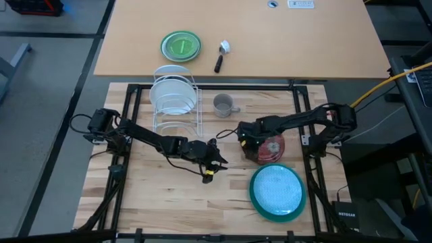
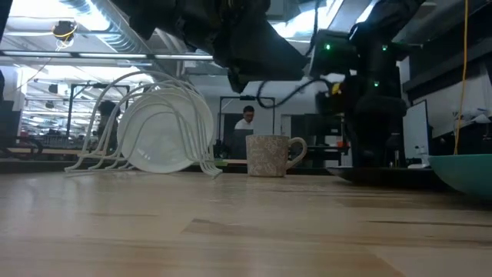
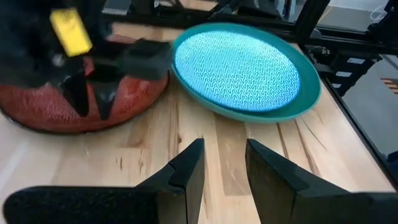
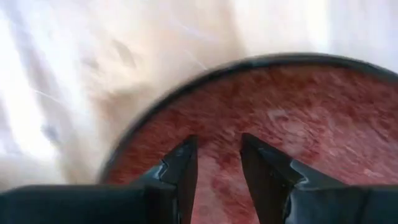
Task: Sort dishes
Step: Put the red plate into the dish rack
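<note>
High view shows white plates (image 1: 174, 94) already standing in the wire rack (image 1: 177, 111). Left to sort, I think: the grey mug (image 1: 223, 104), the dark red speckled plate (image 1: 270, 147) and the teal plate (image 1: 277, 192) with its wavy blue middle. The right gripper (image 1: 248, 143), fingers apart and empty, hangs over the red plate. The left gripper (image 1: 214, 156) waits nearby, empty, fingers a little apart

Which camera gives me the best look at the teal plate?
The left wrist view: the teal plate shows almost whole and close. The high view shows it whole but small, the low view only its rim at the edge, the right wrist view nothing.
</note>
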Robot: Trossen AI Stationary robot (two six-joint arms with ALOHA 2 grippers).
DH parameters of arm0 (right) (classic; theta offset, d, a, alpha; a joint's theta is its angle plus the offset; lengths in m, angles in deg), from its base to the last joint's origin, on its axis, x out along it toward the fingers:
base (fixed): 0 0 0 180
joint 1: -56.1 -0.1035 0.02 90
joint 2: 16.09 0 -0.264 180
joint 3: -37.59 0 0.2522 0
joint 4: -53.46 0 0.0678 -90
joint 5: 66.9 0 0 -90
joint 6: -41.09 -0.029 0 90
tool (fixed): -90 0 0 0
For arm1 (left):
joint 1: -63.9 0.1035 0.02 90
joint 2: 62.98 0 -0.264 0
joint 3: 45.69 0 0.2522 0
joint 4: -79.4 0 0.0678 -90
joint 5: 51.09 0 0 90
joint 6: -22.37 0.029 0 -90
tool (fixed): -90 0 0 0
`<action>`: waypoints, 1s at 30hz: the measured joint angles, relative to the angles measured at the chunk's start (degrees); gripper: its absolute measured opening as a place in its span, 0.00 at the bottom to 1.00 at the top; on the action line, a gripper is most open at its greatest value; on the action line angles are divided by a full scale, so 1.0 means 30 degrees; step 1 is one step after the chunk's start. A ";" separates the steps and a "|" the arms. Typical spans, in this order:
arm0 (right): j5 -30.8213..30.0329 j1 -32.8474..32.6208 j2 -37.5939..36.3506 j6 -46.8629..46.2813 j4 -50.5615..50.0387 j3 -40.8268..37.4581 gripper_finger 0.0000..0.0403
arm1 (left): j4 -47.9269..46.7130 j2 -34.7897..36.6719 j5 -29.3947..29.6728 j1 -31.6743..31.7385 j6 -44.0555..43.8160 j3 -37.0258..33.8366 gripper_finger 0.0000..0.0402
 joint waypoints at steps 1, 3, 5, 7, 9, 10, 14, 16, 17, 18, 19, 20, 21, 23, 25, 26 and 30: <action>0.0241 -0.0241 0.0000 -0.0006 0.0535 0.0000 0.31 | -0.0268 0.0000 0.0000 0.0000 -0.0335 0.0000 0.27; 0.0655 -0.0753 0.0000 -0.0019 0.1360 -0.0007 0.31 | -0.0560 0.0015 0.0000 0.0000 -0.0817 0.0007 0.27; 0.0764 -0.1322 0.0000 -0.0223 0.2476 -0.0007 0.31 | -0.0945 0.0015 -0.0003 0.0000 -0.1497 0.0000 0.27; 0.0855 -0.1916 0.0000 -0.0655 0.3302 0.0000 0.31 | -0.1448 0.0020 -0.0002 0.0000 -0.2496 0.0007 0.27; 0.0867 -0.2514 0.0000 -0.0844 0.3896 0.0000 0.31 | -0.1943 0.0022 -0.0005 0.0000 -0.3613 0.0007 0.27; 0.0867 -0.2779 0.0000 -0.0969 0.4117 0.0000 0.31 | -0.2204 0.0022 -0.0007 0.0000 -0.4150 0.0007 0.27; 0.0120 -0.3556 -0.0027 -0.1027 0.4530 0.0000 0.31 | -0.3035 0.0022 -0.0007 -0.0007 -0.6110 0.0007 0.27; -0.0816 -0.3730 -0.0242 -0.0984 0.4529 -0.0005 0.31 | -0.3417 0.0022 -0.0007 -0.0007 -0.6872 0.0007 0.27; -0.1161 -0.3730 -0.0404 -0.0974 0.4523 0.0000 0.31 | -0.3555 0.0022 -0.0007 -0.0012 -0.7248 0.0007 0.27; -0.1460 -0.3705 -0.0565 -0.0941 0.4436 0.0000 0.31 | -0.3740 0.0022 -0.0003 -0.0030 -0.7514 0.0007 0.27; -0.1720 -0.3678 -0.0724 -0.0816 0.4351 0.0000 0.31 | -0.4013 0.0022 -0.0003 -0.0062 -0.7820 0.0007 0.27; -0.2030 -0.3653 -0.0962 -0.0585 0.4256 0.0000 0.31 | -0.4272 0.0022 0.0000 -0.0114 -0.8092 0.0007 0.27; -0.2435 -0.3619 -0.1258 -0.0436 0.4023 0.0000 0.31 | -0.4530 0.0022 -0.0002 -0.0138 -0.8328 0.0007 0.27; -0.3227 -0.3508 -0.1910 -0.0132 0.3410 0.0008 0.31 | -0.4978 0.0022 0.0063 -0.0260 -0.8809 0.0007 0.27; -0.4158 -0.3368 -0.2499 0.0036 0.2225 0.0036 0.31 | -0.5368 0.0022 0.0359 -0.0444 -0.9253 0.0007 0.27; -0.4690 -0.3274 -0.2833 0.0049 0.1359 0.0036 0.31 | -0.5500 0.0022 0.0659 -0.0551 -0.9415 0.0007 0.27; -0.6325 -0.2462 -0.3842 0.0024 -0.2347 0.0036 0.31 | -0.5605 0.0022 0.2279 -0.0885 -1.0152 0.0007 0.27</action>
